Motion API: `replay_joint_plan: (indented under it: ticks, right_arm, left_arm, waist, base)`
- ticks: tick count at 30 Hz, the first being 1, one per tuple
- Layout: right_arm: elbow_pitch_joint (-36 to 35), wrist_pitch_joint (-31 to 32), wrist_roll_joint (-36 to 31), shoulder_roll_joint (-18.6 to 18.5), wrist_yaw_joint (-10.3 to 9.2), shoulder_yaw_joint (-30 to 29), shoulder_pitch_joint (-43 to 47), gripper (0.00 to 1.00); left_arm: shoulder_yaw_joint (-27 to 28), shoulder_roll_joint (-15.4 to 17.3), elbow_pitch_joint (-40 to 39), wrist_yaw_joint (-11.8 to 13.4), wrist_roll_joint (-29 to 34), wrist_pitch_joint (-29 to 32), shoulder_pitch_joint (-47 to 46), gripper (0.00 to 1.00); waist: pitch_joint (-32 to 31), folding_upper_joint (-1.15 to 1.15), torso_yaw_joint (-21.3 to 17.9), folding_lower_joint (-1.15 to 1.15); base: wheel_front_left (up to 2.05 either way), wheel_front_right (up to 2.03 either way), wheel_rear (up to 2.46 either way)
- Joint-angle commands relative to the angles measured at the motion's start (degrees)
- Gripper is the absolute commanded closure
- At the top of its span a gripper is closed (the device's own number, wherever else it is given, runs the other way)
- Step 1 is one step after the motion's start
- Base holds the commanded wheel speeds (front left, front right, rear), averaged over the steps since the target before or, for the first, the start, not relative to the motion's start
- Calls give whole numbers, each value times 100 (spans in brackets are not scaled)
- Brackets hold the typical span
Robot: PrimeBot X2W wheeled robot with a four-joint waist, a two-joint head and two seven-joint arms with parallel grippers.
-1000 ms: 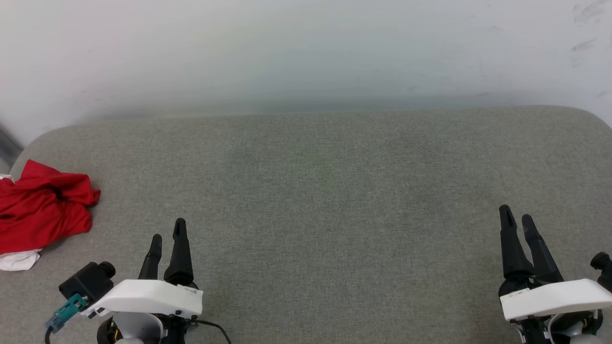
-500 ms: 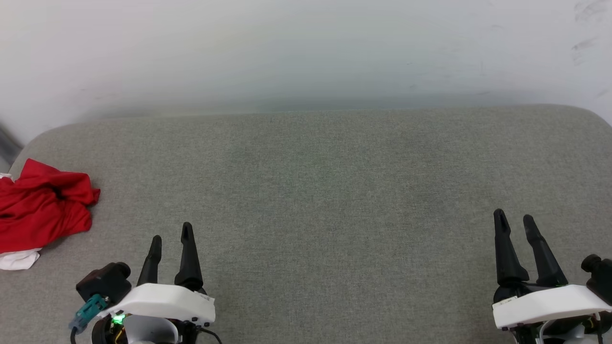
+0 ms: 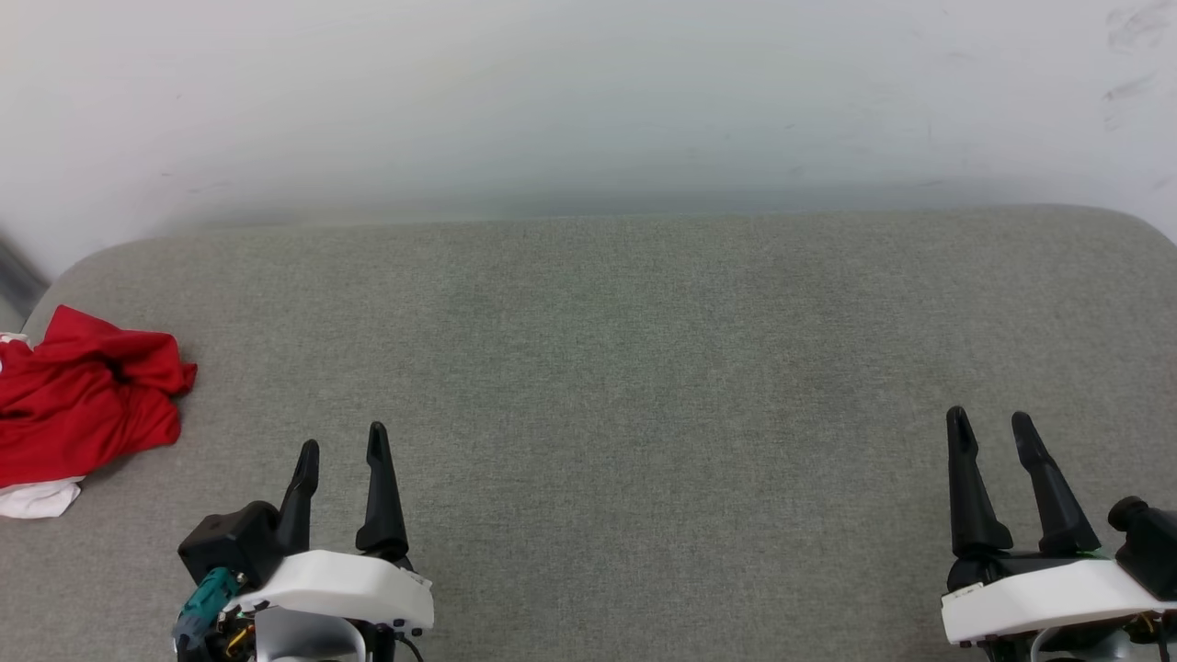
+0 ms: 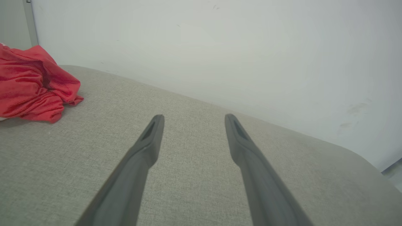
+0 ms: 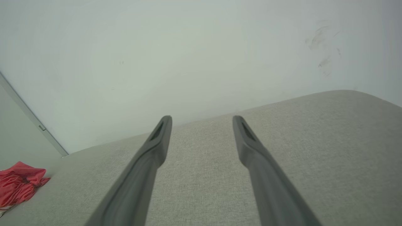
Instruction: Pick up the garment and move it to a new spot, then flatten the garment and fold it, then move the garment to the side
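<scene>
The garment [image 3: 83, 405] lies crumpled at the far left edge of the grey cushion, red with a bit of white at its near corner. It also appears at the left in the left wrist view [image 4: 31, 84] and small at the lower left in the right wrist view [image 5: 19, 185]. My left gripper [image 3: 341, 439] stands open at the lower left, to the right of the garment and apart from it, nothing between its fingers [image 4: 150, 138]. My right gripper [image 3: 989, 421] is open at the lower right, far from the garment, its fingers [image 5: 157, 141] empty.
The grey fabric cushion [image 3: 607, 368] spans the whole width, with rounded far corners. A pale wall [image 3: 588, 101] rises right behind its far edge, with dark scuffs at the upper right. A narrow dark strip [image 3: 14, 271] runs down the wall at the far left.
The left gripper has shifted a little to the right and turned, its wrist camera now tucked closer. The right gripper has kept about the same height and its fingers stand more upright. The garment lies unchanged.
</scene>
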Motion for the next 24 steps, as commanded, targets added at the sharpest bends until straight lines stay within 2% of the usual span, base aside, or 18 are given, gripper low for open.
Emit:
replay_joint_plan:
  ticks: [1, 24]
  right_arm:
    - [-88, -55, -159, -4, 0, 10, -5, 0]
    - [-251, -342, -962, -2, 0, -21, 116, 0]
  left_arm:
    - [-27, 37, -86, 16, 151, -59, 40, 0]
    - [-53, -13, -302, -182, 1157, -346, 195, 0]
  waist:
    - [-1, 0, 3, 0]
    - [49, 0, 31, 0]
  base:
    - [0, 0, 0]
    - [0, 0, 0]
